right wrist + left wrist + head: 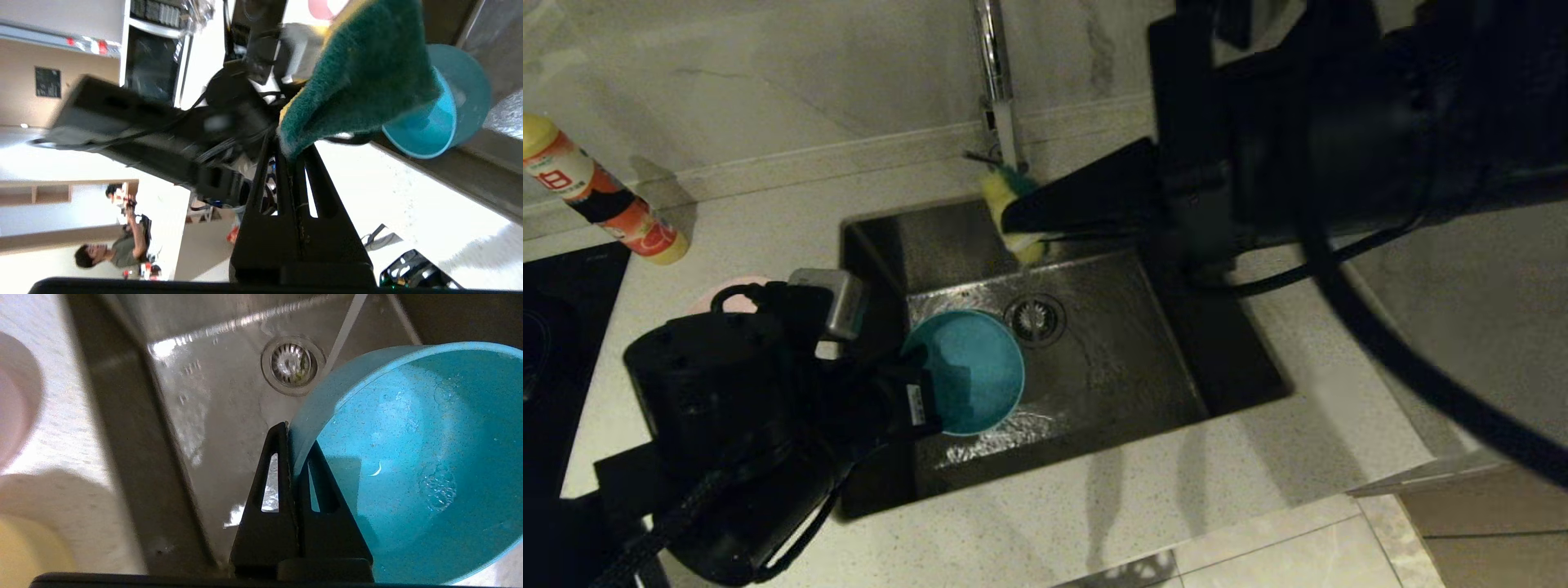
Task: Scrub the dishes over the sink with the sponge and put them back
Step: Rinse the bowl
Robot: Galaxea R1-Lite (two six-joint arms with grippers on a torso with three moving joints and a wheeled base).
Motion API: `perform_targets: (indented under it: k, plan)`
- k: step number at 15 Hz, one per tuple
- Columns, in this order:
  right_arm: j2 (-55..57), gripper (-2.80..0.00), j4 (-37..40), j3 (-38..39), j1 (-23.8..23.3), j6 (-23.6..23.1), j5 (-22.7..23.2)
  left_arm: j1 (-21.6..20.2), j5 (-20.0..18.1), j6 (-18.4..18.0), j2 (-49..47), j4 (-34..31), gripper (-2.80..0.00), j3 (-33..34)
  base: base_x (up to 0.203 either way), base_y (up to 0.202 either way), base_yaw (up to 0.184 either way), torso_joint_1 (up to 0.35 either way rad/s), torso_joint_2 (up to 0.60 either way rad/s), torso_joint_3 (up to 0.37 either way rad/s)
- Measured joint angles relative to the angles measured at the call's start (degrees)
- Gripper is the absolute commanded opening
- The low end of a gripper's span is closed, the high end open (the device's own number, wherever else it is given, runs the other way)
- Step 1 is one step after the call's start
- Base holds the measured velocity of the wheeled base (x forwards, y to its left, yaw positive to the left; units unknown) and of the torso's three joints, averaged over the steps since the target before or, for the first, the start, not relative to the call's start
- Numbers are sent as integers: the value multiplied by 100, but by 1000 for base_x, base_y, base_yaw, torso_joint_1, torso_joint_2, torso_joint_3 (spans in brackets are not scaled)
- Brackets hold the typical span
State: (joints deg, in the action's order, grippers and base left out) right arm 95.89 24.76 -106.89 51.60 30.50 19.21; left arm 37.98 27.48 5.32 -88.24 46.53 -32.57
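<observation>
Now my left hand (291,457) pinches the blue bowl's (976,371) rim over the sink (1111,367); my right hand (292,157) clamps the sponge (1013,214) under the faucet (995,73). Next, I bring both together to scrub.

Blue bowl (968,371) hangs tilted over the wet steel sink (1094,359), rim pinched; the green-and-yellow sponge (1011,214) is up by the faucet, and a pink bowl (731,296) sits on the counter, left.
</observation>
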Motion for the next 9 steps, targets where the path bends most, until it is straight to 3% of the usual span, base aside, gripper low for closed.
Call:
perform_targets:
  k: [6, 9]
  plan:
    - [-1159, -280, 154, 617, -720, 41, 63, -334, -283, 1726, -402, -3008, -280, -2182, 0, 0, 0, 0, 0, 0]
    - [-1547, -280, 157, 943, -1182, 43, 328, -611, -331, 2382, -912, -3980, -280, -3135, 0, 0, 0, 0, 0, 0]
